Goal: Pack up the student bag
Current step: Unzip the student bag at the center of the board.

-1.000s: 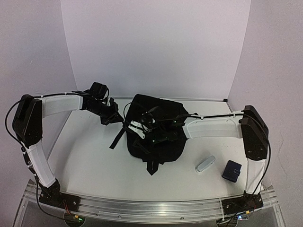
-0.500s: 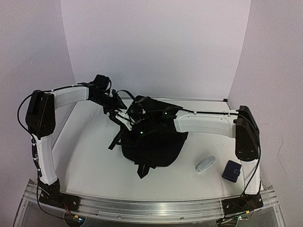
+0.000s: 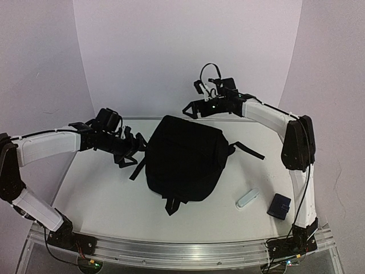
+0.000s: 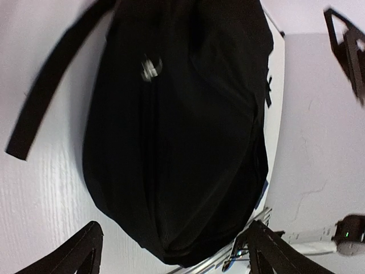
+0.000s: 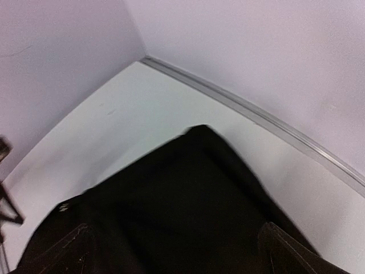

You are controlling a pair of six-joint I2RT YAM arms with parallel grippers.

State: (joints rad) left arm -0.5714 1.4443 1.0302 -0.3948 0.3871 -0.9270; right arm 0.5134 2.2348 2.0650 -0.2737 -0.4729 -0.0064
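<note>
- Both arms have come off the student bag [image 3: 182, 162] since half a second ago. Their grippers were crowded over its far-left part then, and the bag now lies spread flatter.
- Top view: the bag sits mid-surface [image 3: 97, 188], a little toward the far edge. Its long axis runs from far edge to near edge, tipped slightly left at the near end.
- Top view: the left gripper [image 3: 130, 149] is low and just beside the bag's left side, so it is the nearer one. The right gripper [image 3: 190, 108] is lifted over the far edge, well clear of the fabric.
- Top view: a white oblong item [image 3: 247, 198] and a dark-blue pouch [image 3: 280, 205] wait near the near-right corner, apart from the bag.
- Left wrist view: the fingers stand wide apart with nothing between them. The bag fills the view straight ahead, with a strap [image 4: 51, 91] trailing across the surface. Whether any fingertip grazes the fabric cannot be told.
- Right wrist view: the fingers are spread and hold nothing, looking down on the bag's far end, with the far-left corner beyond.
- Any opening faces neither camera clearly. The next move likely needs the left gripper to find the zip or flap.
</note>
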